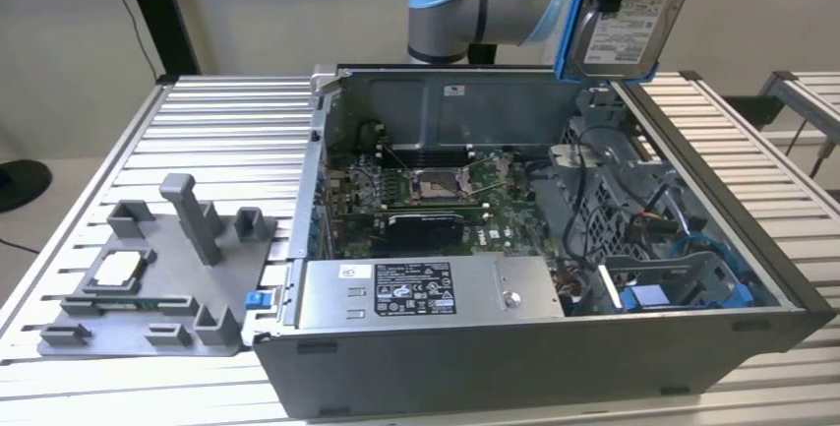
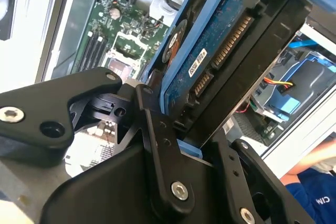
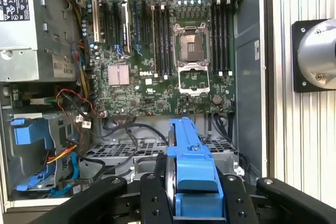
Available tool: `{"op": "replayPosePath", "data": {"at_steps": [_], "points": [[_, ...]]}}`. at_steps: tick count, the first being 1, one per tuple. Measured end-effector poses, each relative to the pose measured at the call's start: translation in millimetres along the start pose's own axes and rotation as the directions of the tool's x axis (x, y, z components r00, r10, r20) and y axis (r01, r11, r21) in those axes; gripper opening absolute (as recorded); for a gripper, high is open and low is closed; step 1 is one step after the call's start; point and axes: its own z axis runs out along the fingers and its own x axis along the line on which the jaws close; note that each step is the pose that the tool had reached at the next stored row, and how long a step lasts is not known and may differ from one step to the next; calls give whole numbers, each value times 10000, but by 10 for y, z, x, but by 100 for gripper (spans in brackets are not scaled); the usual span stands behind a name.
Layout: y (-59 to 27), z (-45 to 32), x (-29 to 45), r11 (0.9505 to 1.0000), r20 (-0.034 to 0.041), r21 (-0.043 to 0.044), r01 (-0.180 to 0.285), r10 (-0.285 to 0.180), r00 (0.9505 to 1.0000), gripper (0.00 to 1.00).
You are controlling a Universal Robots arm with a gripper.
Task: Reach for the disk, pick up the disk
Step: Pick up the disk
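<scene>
The disk (image 1: 628, 28) is a silver-grey drive with a white label and blue caddy rails. In the exterior view it hangs upright above the far right corner of the open computer case (image 1: 525, 357), clear of it. My gripper (image 2: 194, 140) is shut on the disk (image 2: 210, 61), with a black finger (image 2: 157, 140) pressed against each side. The second wrist view shows the drive's blue circuit board and connector. In the first wrist view the disk (image 3: 191, 171) is edge-on between the fingers, and the motherboard (image 3: 157, 51) lies beyond it.
Inside the case are a grey power supply (image 1: 420, 293), a drive cage with blue parts (image 1: 683, 283) and loose cables. A grey fixture tray (image 1: 145, 288) holding a small silver chip sits on the slatted table at the exterior view's left. A blue sleeve (image 2: 315, 192) shows beside the case.
</scene>
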Motion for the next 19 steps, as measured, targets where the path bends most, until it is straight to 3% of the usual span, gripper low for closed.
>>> {"op": "replayPosePath", "data": {"at_steps": [19], "points": [[-10, -1, 128, 10000, 1, 0, 0, 0, 10000, 0]]}}
